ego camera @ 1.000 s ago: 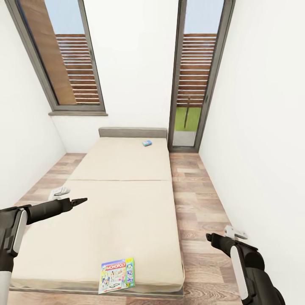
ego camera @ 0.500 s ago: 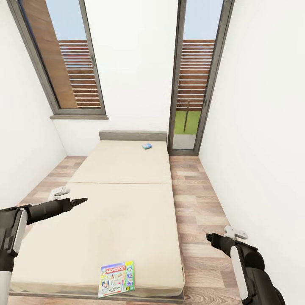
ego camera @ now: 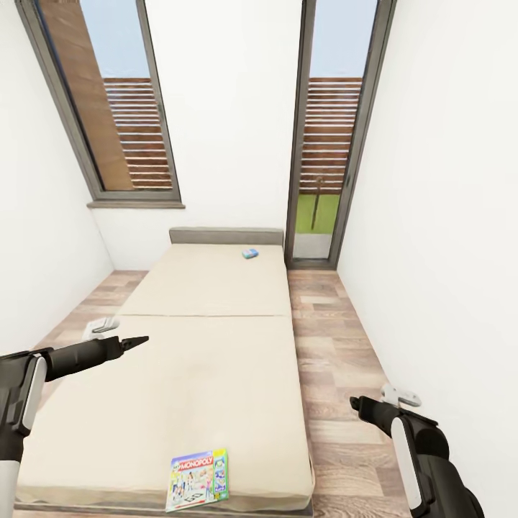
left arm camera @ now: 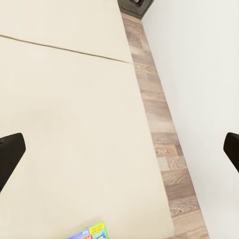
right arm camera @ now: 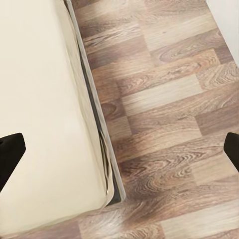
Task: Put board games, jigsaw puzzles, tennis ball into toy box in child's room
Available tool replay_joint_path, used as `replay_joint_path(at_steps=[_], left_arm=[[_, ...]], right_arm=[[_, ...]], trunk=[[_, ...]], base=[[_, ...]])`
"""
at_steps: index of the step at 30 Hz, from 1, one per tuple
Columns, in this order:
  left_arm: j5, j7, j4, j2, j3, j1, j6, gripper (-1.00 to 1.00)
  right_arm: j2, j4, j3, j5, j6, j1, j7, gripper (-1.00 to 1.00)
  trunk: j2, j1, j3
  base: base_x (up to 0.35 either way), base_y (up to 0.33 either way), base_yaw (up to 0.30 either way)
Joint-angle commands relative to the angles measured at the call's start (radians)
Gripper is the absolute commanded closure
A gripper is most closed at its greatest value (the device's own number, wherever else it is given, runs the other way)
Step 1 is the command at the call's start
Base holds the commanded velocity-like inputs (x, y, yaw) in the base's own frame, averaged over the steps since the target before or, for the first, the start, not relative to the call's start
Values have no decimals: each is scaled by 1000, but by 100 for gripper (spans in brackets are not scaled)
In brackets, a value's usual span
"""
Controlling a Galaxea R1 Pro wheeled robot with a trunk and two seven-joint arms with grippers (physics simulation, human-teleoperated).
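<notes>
Beige bed (ego camera: 208, 345), Monopoly box (ego camera: 198, 478) at foot, small blue box (ego camera: 250, 253) near headboard

Bedroom: bed (ego camera: 208, 345), tall windows (ego camera: 115, 108)

bed (ego camera: 208, 360): matt beige cloth | floor (ego camera: 338, 338): wood-grain planks | Monopoly box (ego camera: 198, 478): glossy printed card

Bright, even daylight from two tall grey-framed windows (ego camera: 126, 108) at 12 o'clock, soft shadows, wide-angle edge stretch.
</notes>
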Motion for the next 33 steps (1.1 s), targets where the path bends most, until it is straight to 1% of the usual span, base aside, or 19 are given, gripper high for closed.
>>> replay_joint_path(at_steps=[1,33], left_arm=[[-1,-4,0,0,1,-1,7,-100],[0,-5,-1,-3,0,-1,7,-100]], right_arm=[[1,0,-2,-4,4,-1,-4,-100],[1,11,-1,-3,3,-1,-4,-100]], trunk=[[-2,1,0],[-2,1,52]], base=[[0,0,0],[0,0,0]])
